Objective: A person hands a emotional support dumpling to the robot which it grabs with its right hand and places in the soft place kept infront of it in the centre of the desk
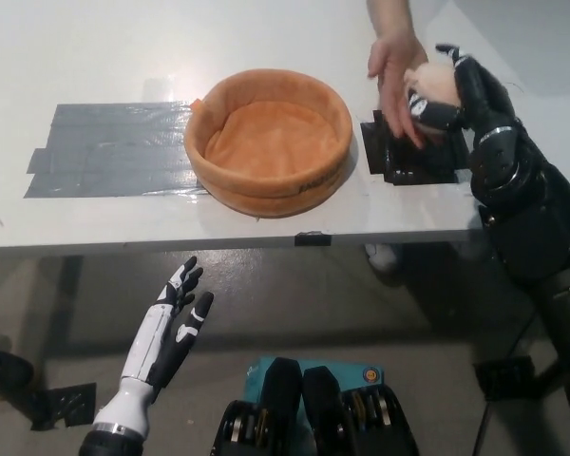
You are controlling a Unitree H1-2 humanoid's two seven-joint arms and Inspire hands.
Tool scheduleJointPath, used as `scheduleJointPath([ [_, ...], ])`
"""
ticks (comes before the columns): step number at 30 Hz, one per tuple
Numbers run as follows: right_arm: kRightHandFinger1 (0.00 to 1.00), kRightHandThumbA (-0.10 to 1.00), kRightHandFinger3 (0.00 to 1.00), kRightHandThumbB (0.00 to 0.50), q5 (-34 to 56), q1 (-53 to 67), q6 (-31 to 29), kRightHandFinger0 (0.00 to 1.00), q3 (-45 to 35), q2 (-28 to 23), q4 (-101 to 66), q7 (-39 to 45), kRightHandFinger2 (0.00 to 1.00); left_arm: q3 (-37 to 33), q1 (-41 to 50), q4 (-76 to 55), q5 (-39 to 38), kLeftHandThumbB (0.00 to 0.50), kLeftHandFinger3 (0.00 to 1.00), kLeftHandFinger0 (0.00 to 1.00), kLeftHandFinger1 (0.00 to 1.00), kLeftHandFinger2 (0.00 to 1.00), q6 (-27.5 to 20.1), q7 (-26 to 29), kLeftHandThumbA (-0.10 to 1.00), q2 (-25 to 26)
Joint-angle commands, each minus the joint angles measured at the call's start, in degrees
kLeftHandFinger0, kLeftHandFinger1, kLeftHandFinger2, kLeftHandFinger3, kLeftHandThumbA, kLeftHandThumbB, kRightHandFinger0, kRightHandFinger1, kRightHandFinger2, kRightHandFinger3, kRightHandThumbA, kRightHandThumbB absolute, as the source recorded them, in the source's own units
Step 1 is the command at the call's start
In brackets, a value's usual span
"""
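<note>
Dumpling (431, 84) first: from the head view you see the pale, rounded plush at the far right of the white bench (123, 47), pressed between a person's hand (396, 71) on its left side and the black right robot hand (454, 87) wrapping it from the right. Your right robot hand has its fingers curled onto the plush, while the person's fingers are also on it, so both grip it at once. It hangs above a black patch (399, 161) on the bench, just right of the orange soft basket (268, 185), which sits in the middle of the bench. Grey tape (109, 150) lies in a wide strip left of the basket, touching its rim. Your white left robot hand (169, 328) rests low at the left, below the bench edge, with fingers spread and holding nothing
</note>
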Motion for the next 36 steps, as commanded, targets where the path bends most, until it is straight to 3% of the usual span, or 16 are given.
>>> scheduleJointPath([
  [1,0.49,-0.10,0.94,0.179,-0.9,-2.6,-7.3,0.00,-1.1,1.2,-7.3,-7.8,0.91,0.4,-1.4,-1.3,-0.1,0.053,1.00,1.00,1.00,1.00,-1.9,0.5,0.93,0.3],
  [4,0.49,-0.10,0.97,0.151,-1.9,-2.5,-10.2,0.00,-0.3,2.7,-12.8,-9.6,0.87,0.4,-1.2,-1.5,-0.2,0.055,1.00,1.00,1.00,1.00,-1.5,0.3,0.94,0.4],
  [6,0.49,-0.10,0.88,0.165,-2.4,-3.0,-8.7,0.01,0.2,4.7,-16.3,-9.3,0.88,0.3,-1.2,-1.4,0.1,0.039,1.00,1.00,1.00,1.00,-1.7,0.4,0.93,0.5],
  [8,0.52,-0.10,0.88,0.183,-2.8,-3.5,-8.2,0.03,1.0,6.2,-17.1,-9.0,0.90,0.3,-1.0,-1.6,0.4,0.034,1.00,1.00,1.00,1.00,-1.6,0.5,0.92,0.5],
  [11,0.50,-0.10,0.92,0.182,-4.0,-4.7,-9.6,0.00,2.5,8.0,-14.8,-9.7,0.91,0.2,-0.9,-1.7,0.5,0.024,1.00,1.00,1.00,1.00,-1.6,0.5,0.91,0.5],
  [19,0.39,-0.10,0.75,0.207,-4.6,-9.0,-14.4,0.00,5.7,12.7,0.0,-12.5,0.82,-0.1,-1.0,-1.6,0.9,0.050,1.00,1.00,1.00,1.00,-1.5,0.6,0.92,0.1],
  [21,0.41,-0.10,0.82,0.189,-4.9,-10.1,-14.1,0.00,6.7,13.5,4.5,-12.6,0.87,-0.2,-1.0,-1.9,1.2,0.047,1.00,1.00,1.00,1.00,-1.4,0.5,0.92,0.1],
  [23,0.38,-0.10,0.80,0.220,-4.8,-10.8,-15.0,0.00,7.3,14.1,8.1,-13.2,0.81,-0.2,-1.0,-2.1,1.1,0.043,1.00,1.00,1.00,1.00,-1.5,0.5,0.92,0.2],
  [24,0.39,-0.10,0.97,0.264,-4.5,-11.2,-15.0,0.04,7.8,14.0,9.6,-11.3,0.77,-0.2,-1.2,-2.2,1.1,0.035,1.00,1.00,1.00,1.00,-1.4,0.4,0.92,0.2],
  [25,0.74,0.06,1.00,0.236,-4.0,-11.6,-14.3,0.31,8.3,13.8,10.6,-8.3,1.00,-0.2,-1.3,-2.2,1.0,0.033,1.00,1.00,1.00,1.00,-1.4,0.4,0.92,0.2],
  [26,1.00,0.29,1.00,0.303,-3.9,-12.1,-13.2,0.87,9.1,13.5,11.3,-5.0,1.00,-0.1,-1.3,-2.3,0.9,0.028,1.00,1.00,1.00,1.00,-1.5,0.4,0.91,0.2],
  [27,1.00,0.49,1.00,0.346,-4.0,-12.3,-10.9,1.00,10.6,12.9,11.4,0.2,1.00,-0.2,-1.2,-2.7,1.2,0.036,1.00,1.00,1.00,1.00,-0.8,0.3,0.91,0.3],
  [29,1.00,0.61,1.00,0.413,-3.5,-11.9,-10.5,1.00,11.2,12.6,11.5,1.3,1.00,-0.2,-1.3,-3.0,1.3,0.036,1.00,1.00,1.00,1.00,-0.3,0.2,0.91,0.4],
  [30,1.00,0.61,1.00,0.415,-3.4,-11.8,-10.5,1.00,11.3,12.5,11.5,1.2,1.00,-0.2,-1.4,-2.9,1.3,0.036,1.00,1.00,1.00,1.00,-0.3,0.1,0.91,0.4],
  [32,1.00,0.75,1.00,0.422,-3.3,-11.3,-10.7,1.00,11.3,12.3,11.1,0.8,1.00,0.0,-1.3,-2.7,0.7,0.039,1.00,1.00,1.00,1.00,-0.5,0.0,0.90,0.4],
  [36,1.00,0.84,1.00,0.440,-3.1,-10.7,-11.5,1.00,11.0,11.5,9.5,0.6,1.00,-0.1,-1.1,-2.7,0.9,0.038,1.00,1.00,1.00,1.00,-0.9,0.1,0.90,0.4],
])
